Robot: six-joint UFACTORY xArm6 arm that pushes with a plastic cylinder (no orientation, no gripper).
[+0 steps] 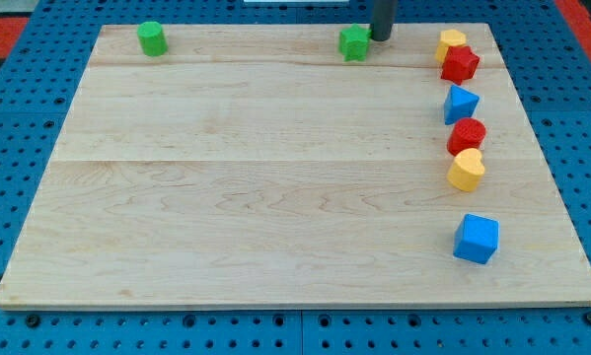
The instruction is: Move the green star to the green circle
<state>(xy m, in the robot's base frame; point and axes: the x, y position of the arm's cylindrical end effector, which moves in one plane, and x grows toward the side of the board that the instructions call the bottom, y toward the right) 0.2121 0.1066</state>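
The green star [354,42] sits near the top edge of the wooden worktop [275,197], a little right of centre, and the green circle [152,38] lies well apart from it toward the view's left, along the same top strip. My tip [380,37] stands just beside the star on its right side, close enough that I cannot tell whether it touches. There is no gripper on this arm to open or close, only the rod. That placement suits the step in hand: a straight push toward the view's left should carry the star along the top edge to the circle. The push should run through the star's middle, since an off-centre contact would likely spin it or slide it off the board's top edge. The rod comes down from the view's top, nearly upright. The other blocks, a yellow and red pair, a blue one, another red and yellow pair and a blue cube [476,239], line the right side, clear of the path.
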